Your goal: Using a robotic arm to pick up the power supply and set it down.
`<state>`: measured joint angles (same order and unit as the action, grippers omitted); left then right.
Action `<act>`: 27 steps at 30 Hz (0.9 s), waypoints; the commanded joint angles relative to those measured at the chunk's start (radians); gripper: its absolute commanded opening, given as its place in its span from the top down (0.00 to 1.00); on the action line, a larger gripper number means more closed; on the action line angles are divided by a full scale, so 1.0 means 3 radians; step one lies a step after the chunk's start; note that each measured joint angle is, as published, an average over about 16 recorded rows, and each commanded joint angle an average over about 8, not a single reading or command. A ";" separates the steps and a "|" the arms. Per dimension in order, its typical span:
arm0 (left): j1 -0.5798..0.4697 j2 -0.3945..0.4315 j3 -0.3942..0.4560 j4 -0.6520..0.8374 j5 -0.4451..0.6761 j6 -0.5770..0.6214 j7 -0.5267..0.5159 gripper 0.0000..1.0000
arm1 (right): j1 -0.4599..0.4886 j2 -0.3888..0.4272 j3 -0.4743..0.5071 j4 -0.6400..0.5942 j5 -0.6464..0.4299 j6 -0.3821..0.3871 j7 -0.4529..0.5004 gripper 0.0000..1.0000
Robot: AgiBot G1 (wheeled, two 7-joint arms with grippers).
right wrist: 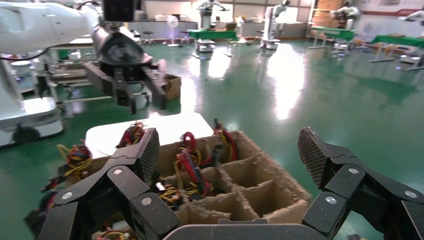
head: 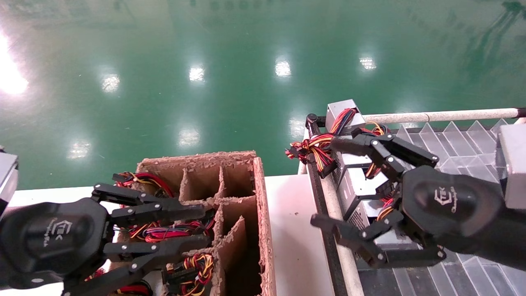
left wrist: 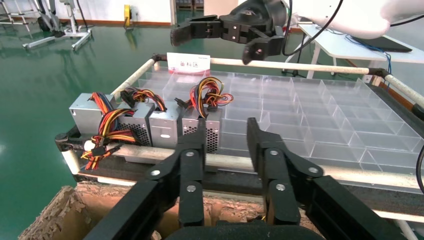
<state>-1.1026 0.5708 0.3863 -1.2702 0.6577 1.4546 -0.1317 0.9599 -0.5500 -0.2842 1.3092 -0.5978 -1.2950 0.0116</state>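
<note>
Several silver-grey power supplies (head: 356, 186) stand in a row along the near-left edge of the clear divided tray (head: 456, 142), their red, yellow and black wires (head: 314, 148) spilling over the rail. My right gripper (head: 324, 183) hovers over this row, wide open and holding nothing. The left wrist view shows the same row of power supplies (left wrist: 150, 125) with the right gripper (left wrist: 210, 45) high above them. My left gripper (head: 204, 227) is open and empty above the cardboard box (head: 259, 193), with wired units showing in its cells.
The cardboard box (right wrist: 280, 200) has ragged dividers; cells toward the tray side hold nothing. A white table (head: 291, 213) lies between box and tray. A white rail (head: 435, 116) and a black frame bar border the tray. Green floor lies beyond.
</note>
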 commanded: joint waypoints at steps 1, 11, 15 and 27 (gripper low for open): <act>0.0000 0.0000 0.0000 0.0000 0.0000 0.0000 0.0000 0.00 | 0.0038 -0.0020 0.0002 -0.0008 -0.0043 -0.0066 0.0058 0.00; 0.0000 0.0000 0.0000 0.0000 0.0000 0.0000 0.0000 0.00 | 0.0224 -0.0120 0.0009 -0.0049 -0.0260 -0.0392 0.0344 0.00; 0.0000 0.0000 0.0000 0.0000 0.0000 0.0000 0.0000 0.00 | 0.0299 -0.0160 0.0012 -0.0065 -0.0347 -0.0523 0.0459 0.00; 0.0001 0.0000 0.0000 0.0001 -0.0001 -0.0002 0.0000 0.00 | 0.0416 -0.0222 0.0016 -0.0091 -0.0486 -0.0729 0.0618 0.00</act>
<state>-1.1024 0.5707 0.3863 -1.2700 0.6576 1.4542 -0.1316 1.0814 -0.6149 -0.2794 1.2824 -0.7396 -1.5079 0.1941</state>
